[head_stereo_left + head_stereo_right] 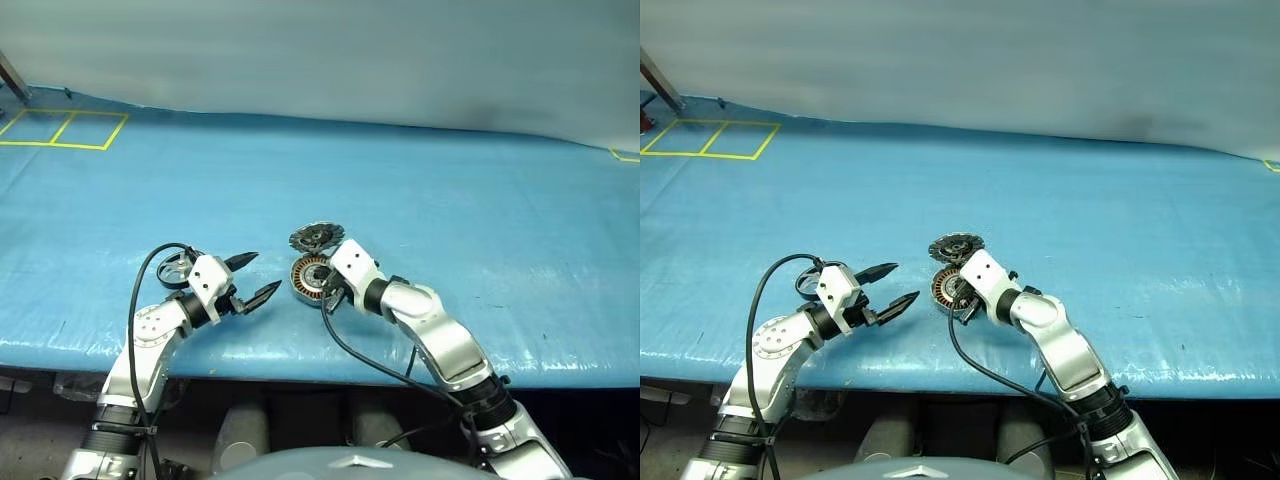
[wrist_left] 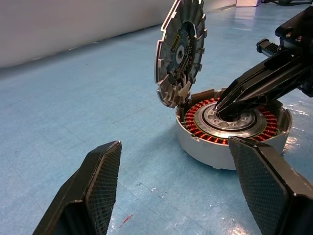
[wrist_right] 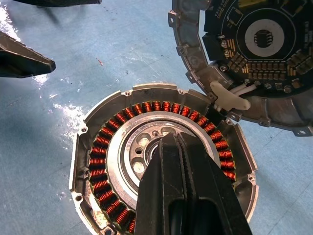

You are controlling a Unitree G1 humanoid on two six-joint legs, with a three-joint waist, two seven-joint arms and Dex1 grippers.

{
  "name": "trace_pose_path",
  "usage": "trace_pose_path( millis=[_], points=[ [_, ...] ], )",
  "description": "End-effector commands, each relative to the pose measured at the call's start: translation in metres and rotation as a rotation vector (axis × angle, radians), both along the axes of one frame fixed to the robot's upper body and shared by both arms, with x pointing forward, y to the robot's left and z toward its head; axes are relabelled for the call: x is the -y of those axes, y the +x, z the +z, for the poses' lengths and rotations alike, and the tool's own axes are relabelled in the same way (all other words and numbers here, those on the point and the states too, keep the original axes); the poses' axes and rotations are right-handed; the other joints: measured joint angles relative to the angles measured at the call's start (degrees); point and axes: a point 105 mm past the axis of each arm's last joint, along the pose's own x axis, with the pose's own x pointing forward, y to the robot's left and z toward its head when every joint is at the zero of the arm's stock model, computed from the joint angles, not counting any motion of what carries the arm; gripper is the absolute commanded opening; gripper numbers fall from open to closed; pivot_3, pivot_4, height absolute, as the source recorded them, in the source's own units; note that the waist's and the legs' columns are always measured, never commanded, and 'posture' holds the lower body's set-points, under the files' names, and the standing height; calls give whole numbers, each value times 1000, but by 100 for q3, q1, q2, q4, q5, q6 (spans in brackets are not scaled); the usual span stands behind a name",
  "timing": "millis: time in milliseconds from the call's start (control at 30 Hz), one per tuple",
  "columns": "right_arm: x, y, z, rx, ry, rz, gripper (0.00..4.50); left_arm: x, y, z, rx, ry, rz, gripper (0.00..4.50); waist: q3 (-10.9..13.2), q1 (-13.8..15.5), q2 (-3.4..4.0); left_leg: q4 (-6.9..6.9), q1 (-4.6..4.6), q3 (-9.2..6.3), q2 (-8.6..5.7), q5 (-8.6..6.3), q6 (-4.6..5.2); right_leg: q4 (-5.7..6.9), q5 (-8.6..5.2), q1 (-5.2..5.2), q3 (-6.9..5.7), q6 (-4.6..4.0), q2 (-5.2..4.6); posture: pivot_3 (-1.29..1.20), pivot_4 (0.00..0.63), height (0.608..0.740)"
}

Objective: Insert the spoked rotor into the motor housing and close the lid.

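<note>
Your motor housing [image 2: 230, 139] sits on the blue-covered bench [image 1: 480, 200], close to the near edge and roughly in front of you. Its copper-coloured winding ring [image 3: 161, 106] is exposed around the silver centre. The lid [image 2: 180, 51] stands open, tilted up on its edge at the far side of the housing and still joined to the rim, with its dark inner face turned toward the housing.

Your right gripper [image 3: 180, 147] has its fingers pressed together, and their tips rest down in the middle of the housing, on or just above the central bearing. Whether the spoked rotor is already seated under those tips is hard to say from here; you can see round holes in the silver part around the hub, but the fingers cover much of it.

Your left gripper [image 1: 258, 277] hovers just above the bench to the left of the housing, near it but apart from it, fingers [image 2: 93, 188] spread wide and holding nothing, pointed toward the housing.

A small round part [image 1: 175, 268] lies on the bench behind the left wrist.
</note>
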Motion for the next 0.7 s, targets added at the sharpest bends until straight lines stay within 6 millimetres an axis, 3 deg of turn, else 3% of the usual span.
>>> trace_pose_path(
  millis=[33, 233, 500, 700],
  points=[
    [9, -1, -17, -95, -1, -48, 25, 2, 0, 7, 33, -5, -8, 3802, 0, 0, 0, 3, 0, 0, 1, 0, 0, 0, 1, 0, 0, 0, 0, 0, 150, 740],
    [9, -2, -22, -124, 3, -63, 25, 1, 0, 7, 33, -5, -6, 3802, 0, 0, 1, 4, 31, 1, 4, -2, -1, 0, 1, 1, -1, -1, -1, 0, 150, 740],
    [-10, -6, 31, 65, 249, 60, 25, -6, 0, 12, 29, -24, 0, 3802, 5, -5, 10, -6, 28, 9, 9, -4, -2, 0, 1, -2, 0, -2, -1, 0, 150, 740],
    [-5, -13, 37, 120, 273, 119, 25, -15, 0, 19, 7, -49, -8, 3802, 7, 0, 12, -7, -2, 7, 10, -4, 0, -1, 2, -9, -1, -2, 5, 0, 150, 740]
  ],
)
